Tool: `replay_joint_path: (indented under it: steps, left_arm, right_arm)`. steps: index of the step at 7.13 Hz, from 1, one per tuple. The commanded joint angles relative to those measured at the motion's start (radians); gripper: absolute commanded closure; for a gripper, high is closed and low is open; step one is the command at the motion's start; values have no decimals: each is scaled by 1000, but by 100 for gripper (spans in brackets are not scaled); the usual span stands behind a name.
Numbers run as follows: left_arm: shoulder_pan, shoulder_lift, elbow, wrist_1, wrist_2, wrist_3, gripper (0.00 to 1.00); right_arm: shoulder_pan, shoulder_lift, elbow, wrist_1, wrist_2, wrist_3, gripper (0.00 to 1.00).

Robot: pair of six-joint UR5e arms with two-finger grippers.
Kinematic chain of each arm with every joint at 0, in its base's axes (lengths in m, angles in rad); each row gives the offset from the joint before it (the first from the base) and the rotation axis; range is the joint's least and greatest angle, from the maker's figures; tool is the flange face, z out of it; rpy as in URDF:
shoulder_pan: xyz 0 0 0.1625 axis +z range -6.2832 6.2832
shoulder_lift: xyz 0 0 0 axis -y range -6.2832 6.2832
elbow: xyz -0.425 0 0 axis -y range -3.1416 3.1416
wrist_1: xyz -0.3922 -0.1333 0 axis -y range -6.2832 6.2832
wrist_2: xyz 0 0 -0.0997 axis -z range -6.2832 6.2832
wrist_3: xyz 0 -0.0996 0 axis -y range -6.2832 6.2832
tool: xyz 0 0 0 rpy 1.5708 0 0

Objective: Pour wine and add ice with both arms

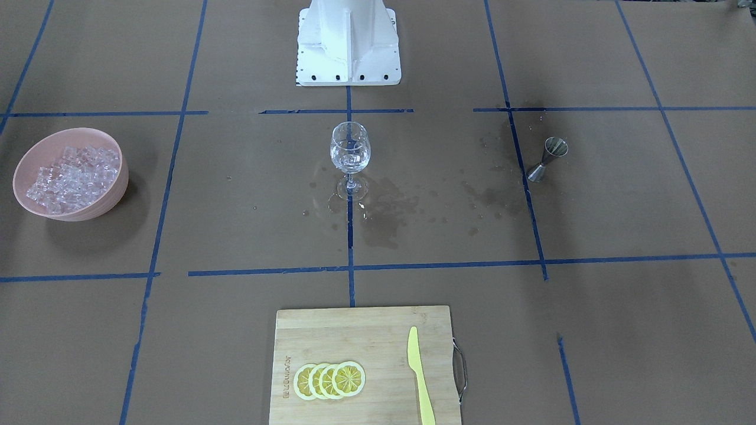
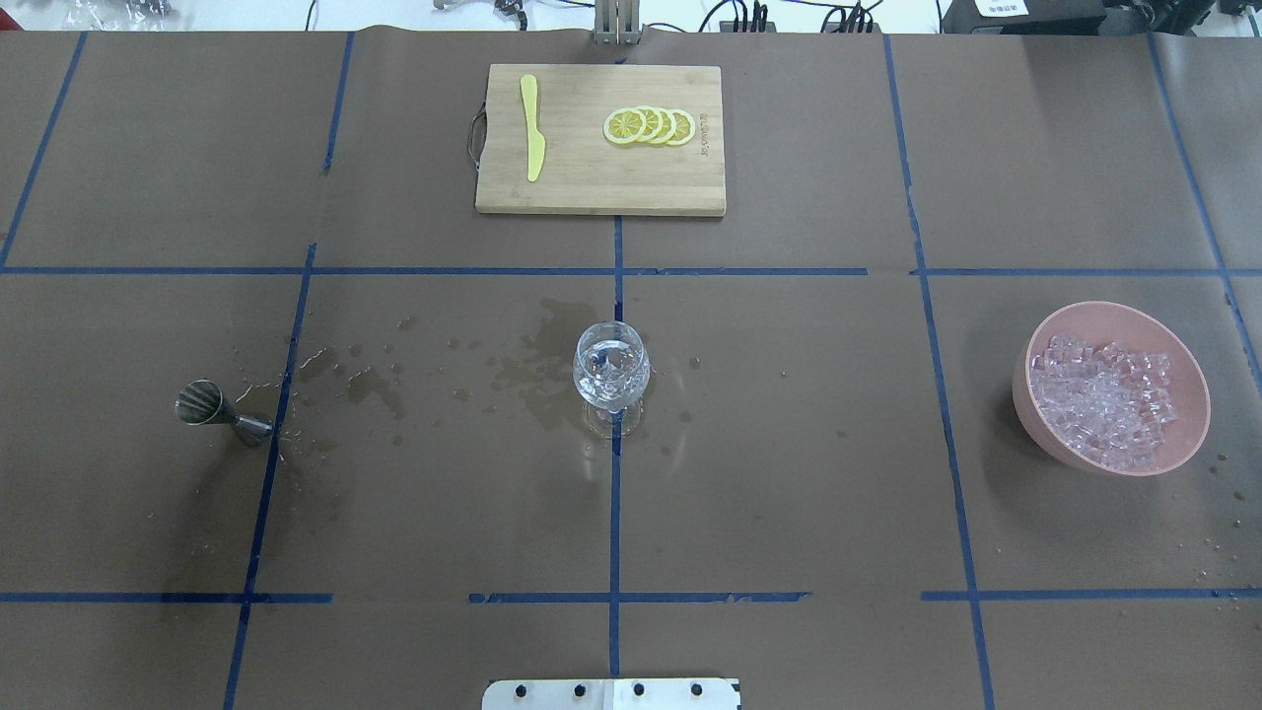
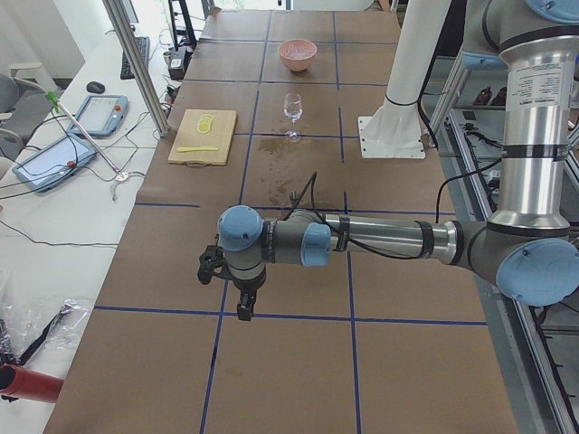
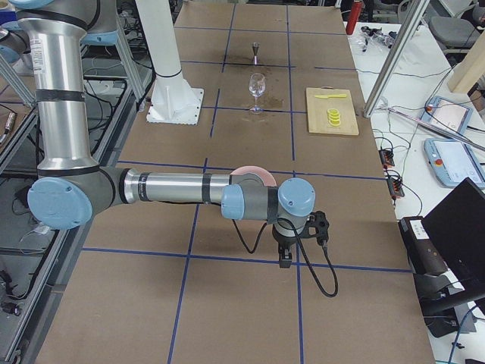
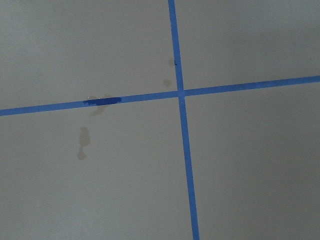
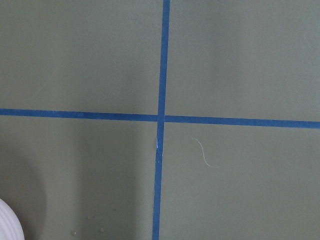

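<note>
Ice: small clear glassy ice cubes [image 1: 69, 176] lie heaped in a round pink plastic bowl [image 1: 112, 202]. The bowl is on the right gripper's side of the table, near its fingers but apart from them.
Wine: a tall clear stemmed wine glass [image 1: 350, 154] stands upright on a blue tape line [image 1: 349, 242], well apart from both pairs of fingers and roughly between them. Its lower half glints with clear contents; wine cannot be told from cubes there.
Left fingers: the black two-finger left gripper [image 3: 242, 310] hangs pointing down over brown paper [image 5: 250, 165] by a tape crossing. Whether its fingers are parted or closed cannot be told.
Right fingers: the black two-finger right gripper [image 4: 286, 259] also points down by a tape crossing. The pink bowl is half hidden behind its grey metal right arm [image 4: 170, 187]. The state of the gripper's fingers cannot be told either.
Jigger: a small steel double-cone jigger [image 1: 547, 158] stands on the left gripper's side, well apart from its fingers.
Board: a pale bamboo cutting board [image 1: 354, 333] lies across the table, well apart from all fingers. It carries four overlapped yellow lemon slices [image 1: 329, 381] and a yellow plastic knife [image 1: 419, 378].
Stains: dark wet stains [image 1: 384, 212] mark the paper from the glass's foot toward the jigger.
</note>
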Motion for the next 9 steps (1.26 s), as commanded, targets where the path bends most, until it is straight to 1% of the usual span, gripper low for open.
replay_joint_path:
  steps: [1,2,4,7,9]
  left_arm:
    - [0,0,1,1,1,-5,0]
    - [1,-5,1,0,3,-69,0]
    - [1,-2,9,-40,3,-78,0]
    - [1,-2,9,-42,3,-85,0]
    - [1,-6,9,-43,3,-127,0]
  right_arm:
    - [2,-1,0,4,-1,-1,0]
    - [0,1,0,7,-3,-1,0]
    - [2,2,0,7,-4,1,0]
    - [0,2,0,7,-4,2,0]
    - [0,2,0,7,-4,4,0]
